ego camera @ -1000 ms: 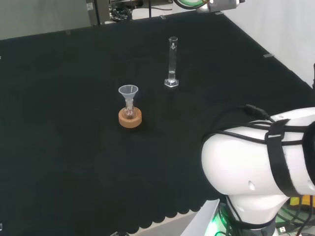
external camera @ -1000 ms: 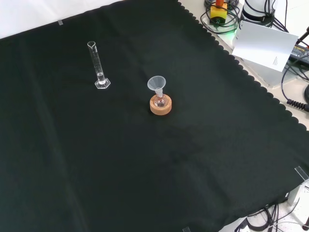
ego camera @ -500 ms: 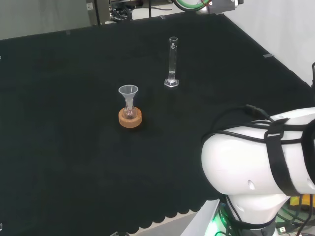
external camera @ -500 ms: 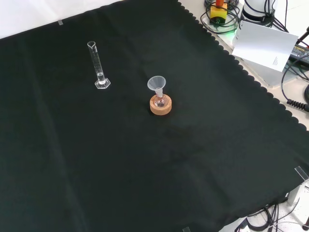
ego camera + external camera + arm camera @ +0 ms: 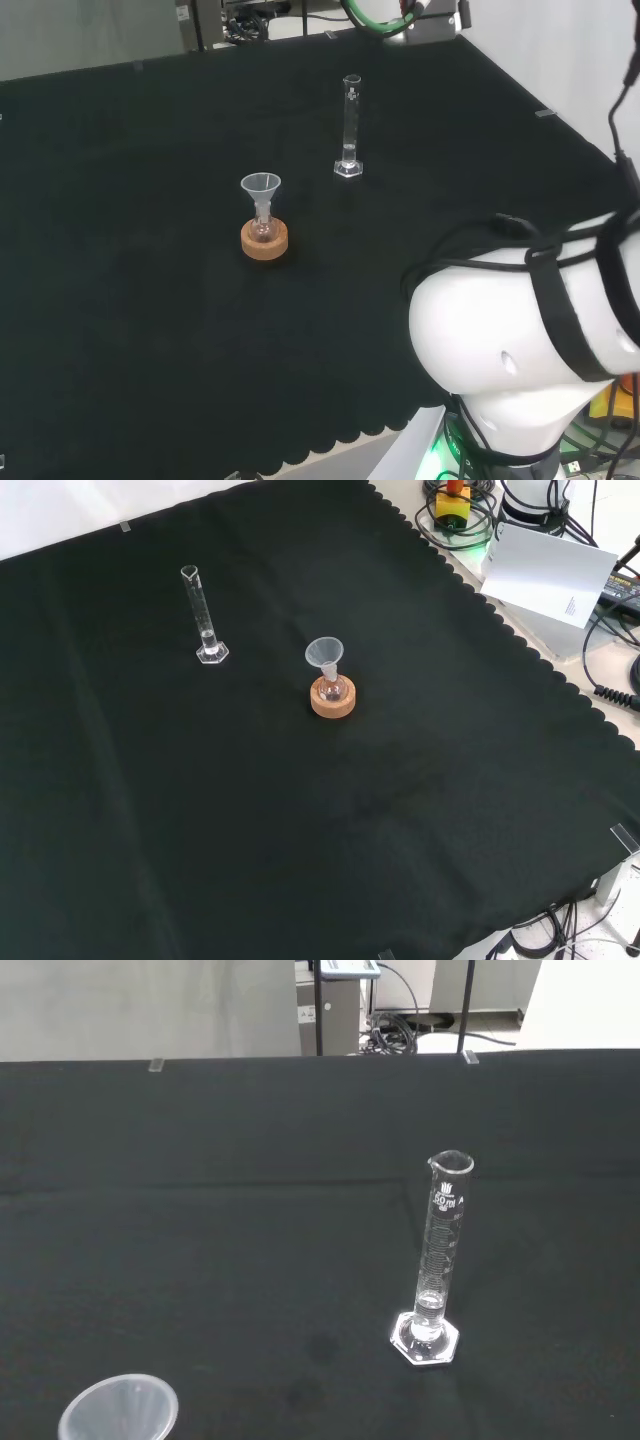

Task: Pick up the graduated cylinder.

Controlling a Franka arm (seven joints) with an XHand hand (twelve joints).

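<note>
Since the earlier pictures the arm's white link (image 5: 520, 350) in the head view has shifted and tilted; the glassware has not moved. The hand's fingers cannot be made out. A clear funnel (image 5: 261, 190) sits in a small flask on a cork ring (image 5: 264, 240). Beyond it, well apart, the graduated cylinder (image 5: 349, 125) stands upright and untouched on the black cloth (image 5: 300, 830).
</note>
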